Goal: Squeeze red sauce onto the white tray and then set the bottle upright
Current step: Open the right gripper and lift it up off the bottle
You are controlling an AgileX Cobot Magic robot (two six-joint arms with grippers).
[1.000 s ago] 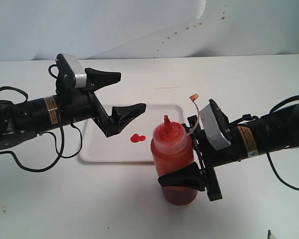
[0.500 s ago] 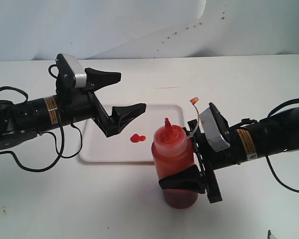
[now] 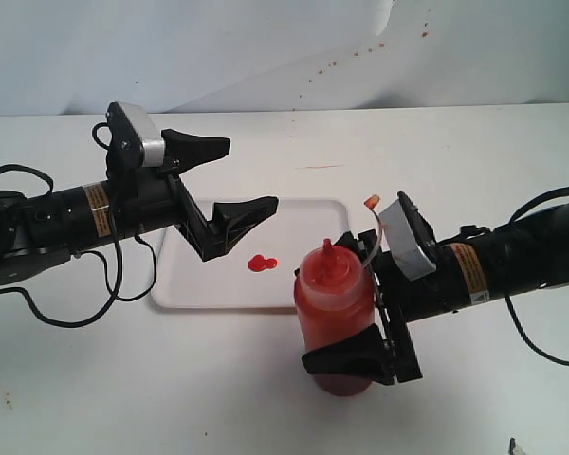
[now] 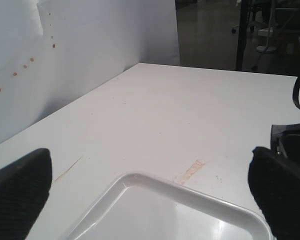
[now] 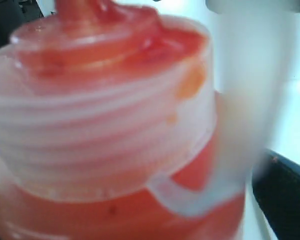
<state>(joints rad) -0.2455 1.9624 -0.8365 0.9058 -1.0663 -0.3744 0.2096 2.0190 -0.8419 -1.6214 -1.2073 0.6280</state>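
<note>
Right gripper first: its fingers are opening around the bottle. One black finger wraps the front low down, and the other is hidden behind. The bottle is about upright, nozzle up, on the table just beside the tray's near right corner. We cannot tell if its base is fully down.

Here is the risk. The fingers sit low on a tall, soft body, so if the base is not flat as they open, we judge it tips, maybe toward the tray. A hard squeeze now could also push sauce out of the open nozzle, since the cap dangles free on its tether.

The left gripper is spread wide and empty over the tray's far left, clear of the bottle.

On materials, the bottle is a translucent plastic cylinder, orange-red, with a ribbed collar that fills the right wrist view. The sauce is a glossy red blob mid-tray. The tray is smooth white plastic with rounded corners and a low rim. The table is matte white with faint reddish smears.
</note>
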